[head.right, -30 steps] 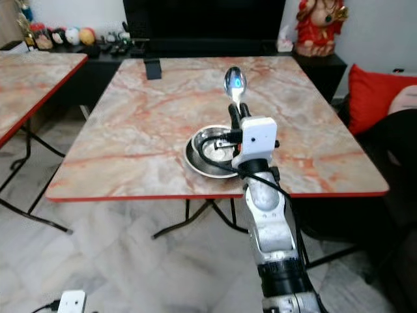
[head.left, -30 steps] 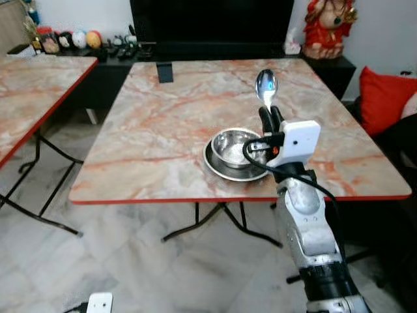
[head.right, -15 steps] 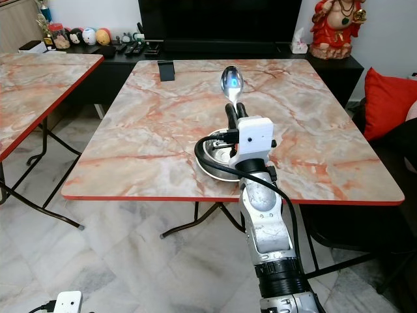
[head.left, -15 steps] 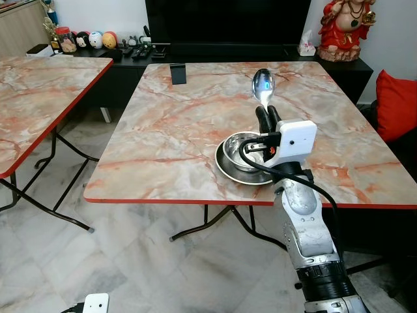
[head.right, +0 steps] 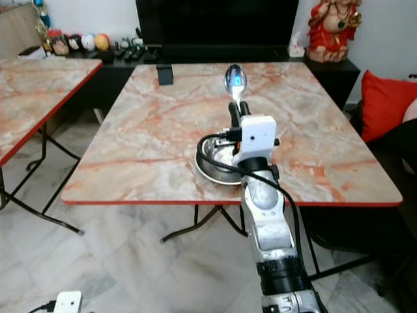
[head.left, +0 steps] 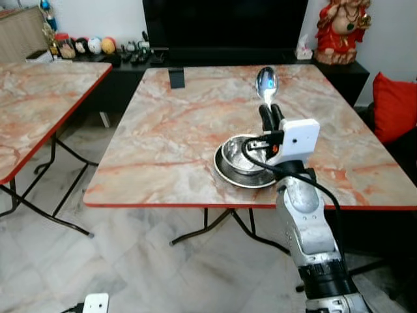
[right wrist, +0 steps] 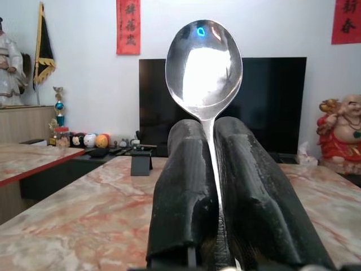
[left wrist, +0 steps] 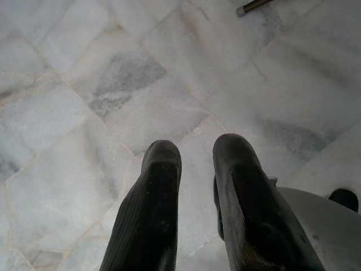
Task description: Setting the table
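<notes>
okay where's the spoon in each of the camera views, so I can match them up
Left eye view: spoon upright in the right gripper, beyond the steel bowl.
Right eye view: spoon above the same bowl.
Right wrist view: spoon pinched between the fingers, bowl end up.
Left wrist view: floor tiles, no spoon.
Shared landmark: black stand on the table.

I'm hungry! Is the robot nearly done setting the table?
Not yet. A bowl already sits on a plate on the table. The right gripper holds a spoon upright above them; it has to be laid down.
</notes>
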You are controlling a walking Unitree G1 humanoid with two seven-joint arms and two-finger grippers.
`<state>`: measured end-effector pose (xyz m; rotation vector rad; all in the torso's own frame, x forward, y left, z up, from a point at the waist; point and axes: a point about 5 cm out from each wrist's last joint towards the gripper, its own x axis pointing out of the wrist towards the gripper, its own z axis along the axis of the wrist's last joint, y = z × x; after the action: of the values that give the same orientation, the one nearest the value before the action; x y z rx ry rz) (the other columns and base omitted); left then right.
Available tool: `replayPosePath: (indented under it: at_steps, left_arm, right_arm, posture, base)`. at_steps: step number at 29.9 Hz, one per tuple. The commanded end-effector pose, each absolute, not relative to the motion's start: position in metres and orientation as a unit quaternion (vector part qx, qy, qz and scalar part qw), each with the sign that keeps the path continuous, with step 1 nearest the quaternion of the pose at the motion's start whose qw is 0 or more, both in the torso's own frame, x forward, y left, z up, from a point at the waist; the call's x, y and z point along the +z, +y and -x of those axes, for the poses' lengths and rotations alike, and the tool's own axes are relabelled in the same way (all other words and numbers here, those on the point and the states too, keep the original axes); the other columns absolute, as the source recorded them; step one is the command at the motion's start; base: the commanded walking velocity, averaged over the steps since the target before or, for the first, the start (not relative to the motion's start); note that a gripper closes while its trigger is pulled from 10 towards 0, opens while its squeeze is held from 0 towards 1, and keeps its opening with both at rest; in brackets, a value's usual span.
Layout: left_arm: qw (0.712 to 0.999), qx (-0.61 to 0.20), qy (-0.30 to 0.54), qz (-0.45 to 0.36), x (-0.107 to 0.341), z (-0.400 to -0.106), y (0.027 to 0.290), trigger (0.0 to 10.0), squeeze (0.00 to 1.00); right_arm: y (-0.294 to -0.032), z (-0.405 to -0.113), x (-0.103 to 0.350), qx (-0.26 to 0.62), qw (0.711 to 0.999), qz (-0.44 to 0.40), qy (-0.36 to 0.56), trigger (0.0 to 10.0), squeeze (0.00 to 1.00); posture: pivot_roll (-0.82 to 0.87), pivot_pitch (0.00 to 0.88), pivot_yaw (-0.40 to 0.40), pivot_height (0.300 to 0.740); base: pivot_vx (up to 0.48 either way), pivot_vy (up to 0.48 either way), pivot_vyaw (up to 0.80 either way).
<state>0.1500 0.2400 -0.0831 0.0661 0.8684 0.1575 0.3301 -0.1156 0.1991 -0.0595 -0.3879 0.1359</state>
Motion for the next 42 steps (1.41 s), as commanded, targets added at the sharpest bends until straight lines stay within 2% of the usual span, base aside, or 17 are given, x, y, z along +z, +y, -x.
replayPosePath:
  at_steps: [1,24,30,36,38,40,42]
  left_arm:
    - [0.903,0.079,0.421,-0.030,-0.083,-0.150,0.241,10.0,0.00]
    - [0.906,0.081,0.416,-0.028,-0.081,-0.154,0.240,10.0,0.00]
    - [0.907,0.078,0.414,-0.028,-0.081,-0.155,0.241,10.0,0.00]
    - [0.910,0.075,0.408,-0.028,-0.079,-0.159,0.240,10.0,0.00]
    - [0.911,0.074,0.404,-0.028,-0.079,-0.161,0.239,10.0,0.00]
    - [0.912,0.074,0.403,-0.028,-0.078,-0.161,0.239,10.0,0.00]
    - [0.912,0.076,0.402,-0.028,-0.078,-0.162,0.239,10.0,0.00]
  right_arm:
    - [-0.110,-0.332,0.205,0.075,0.976,0.025,-0.201,10.0,0.00]
    - [-0.102,-0.333,0.206,0.084,0.975,0.020,-0.203,10.0,0.00]
    - [-0.105,-0.333,0.206,0.079,0.976,0.021,-0.203,10.0,0.00]
    - [-0.121,-0.341,0.215,0.057,0.977,0.044,-0.202,10.0,0.00]
    - [-0.138,-0.347,0.224,0.032,0.978,0.051,-0.201,10.0,0.00]
    - [-0.144,-0.349,0.227,0.023,0.978,0.054,-0.200,10.0,0.00]
    - [-0.164,-0.355,0.235,-0.006,0.980,0.068,-0.186,10.0,0.00]
  posture:
    - [-0.07,0.000,0.018,0.707]
    - [-0.07,0.000,0.032,0.707]
    - [-0.07,0.000,0.036,0.707]
    - [-0.07,0.000,0.037,0.707]
    - [-0.07,0.000,0.036,0.707]
    - [-0.07,0.000,0.036,0.707]
    - [-0.07,0.000,0.037,0.707]
  base:
    - [0.319,0.000,0.00]
    - [0.318,0.000,0.00]
    - [0.000,0.000,0.00]
    - [0.000,0.000,0.00]
    - [0.000,0.000,0.00]
    - [0.000,0.000,0.00]
    - [0.000,0.000,0.00]
